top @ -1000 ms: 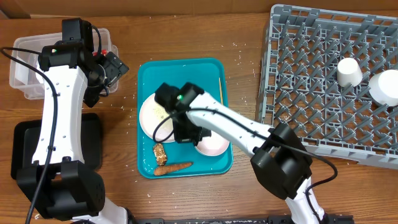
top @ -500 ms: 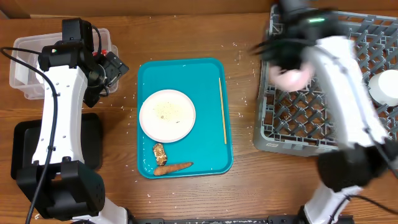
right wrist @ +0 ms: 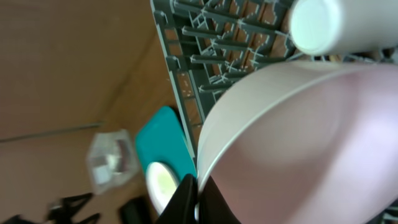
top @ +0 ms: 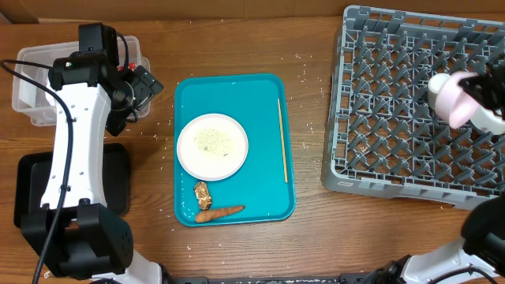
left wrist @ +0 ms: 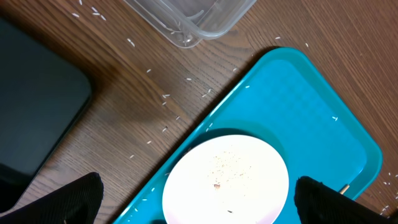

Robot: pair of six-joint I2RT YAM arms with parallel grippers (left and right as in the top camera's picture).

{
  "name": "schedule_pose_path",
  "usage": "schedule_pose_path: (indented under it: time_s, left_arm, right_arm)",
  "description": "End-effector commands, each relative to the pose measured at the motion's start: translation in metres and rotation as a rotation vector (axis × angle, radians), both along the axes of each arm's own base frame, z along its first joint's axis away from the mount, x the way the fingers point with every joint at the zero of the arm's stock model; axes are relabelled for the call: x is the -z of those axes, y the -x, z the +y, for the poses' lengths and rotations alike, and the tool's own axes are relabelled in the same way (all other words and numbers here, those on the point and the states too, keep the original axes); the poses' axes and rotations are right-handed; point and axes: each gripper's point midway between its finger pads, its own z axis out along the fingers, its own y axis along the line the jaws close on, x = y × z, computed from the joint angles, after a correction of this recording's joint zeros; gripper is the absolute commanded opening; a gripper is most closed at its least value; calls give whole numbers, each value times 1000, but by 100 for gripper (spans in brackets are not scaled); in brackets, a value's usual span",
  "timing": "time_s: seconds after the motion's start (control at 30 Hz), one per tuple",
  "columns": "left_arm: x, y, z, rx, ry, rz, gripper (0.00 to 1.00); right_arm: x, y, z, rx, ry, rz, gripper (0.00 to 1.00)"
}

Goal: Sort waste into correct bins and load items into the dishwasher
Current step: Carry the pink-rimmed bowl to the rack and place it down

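My right pincer (right wrist: 194, 198) is clamped tight on the rim of the pale pink plate (right wrist: 298, 137), with the plate fanning out ahead of the fingers. It hangs above the dish rack (top: 394, 118), over the rack's right-hand half, tilted rather than flat. The small white cup (right wrist: 322, 25) sits just beyond the plate's far edge and close to it; I cannot tell whether they touch. What matters for the set-down, as I judge it, is the plate's edge against the rack's peg rows. It has to go down edge-first between two rows, clear of the cup. The right arm is already over the rack, so this one is its job.

My left pincer (left wrist: 198, 183) is spread wide with nothing in it, well away from the rack on its left. It hovers to the left of the round white plate (top: 211, 146), which lies on the teal tray (top: 268, 87) beside the rack.
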Motion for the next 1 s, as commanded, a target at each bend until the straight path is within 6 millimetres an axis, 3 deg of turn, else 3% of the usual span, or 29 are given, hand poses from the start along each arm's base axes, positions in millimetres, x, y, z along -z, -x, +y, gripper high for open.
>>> schedule_pose_path:
  time_s: [0.0, 0.23, 0.43, 0.7, 0.97]
  left_arm:
    - [-5, 2, -2, -1, -6, -12, 100]
    - [-5, 2, -2, -1, -6, -12, 100]
    - [-5, 2, -2, -1, -6, -12, 100]
    - [-5, 2, -2, -1, -6, -12, 100]
    - [-5, 2, -2, 0, -6, -12, 100]
  right_arm:
    - [-9, 7, -6, -45, -169, -229, 4]
    - [17, 17, -53, 49, -211, -405, 4]
    - [19, 13, -58, 14, -193, -544, 4]
    - [59, 14, -68, 114, -146, -321, 4]
    - [73, 14, -71, 127, -134, -271, 4]
